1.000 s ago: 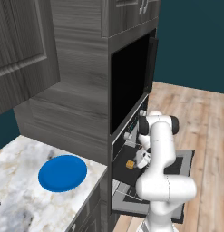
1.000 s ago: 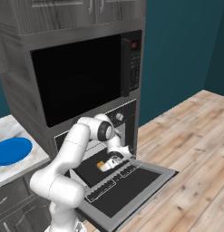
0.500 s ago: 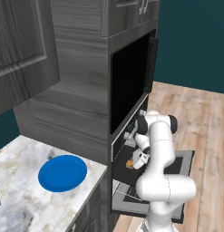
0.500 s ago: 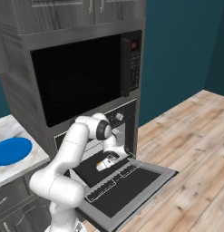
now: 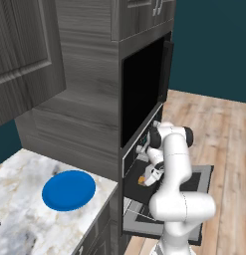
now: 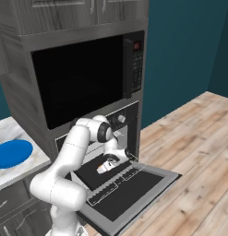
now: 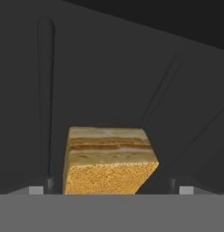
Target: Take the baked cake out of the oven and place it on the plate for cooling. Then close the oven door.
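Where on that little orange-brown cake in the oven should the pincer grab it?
Probably across the cake's two opposite flat sides, coming straight in through the open oven front. It is a small square block, and the open pincer already straddles it, a fingertip on each side.

- The oven sits under the big microwave in the tall cabinet.
- The oven door hangs down flat in front of the oven, over the floor.
- The baked cake lies inside the oven, between the jaws of the gripper.
- The plate lies on the worktop, left of the oven, well apart from the cake.
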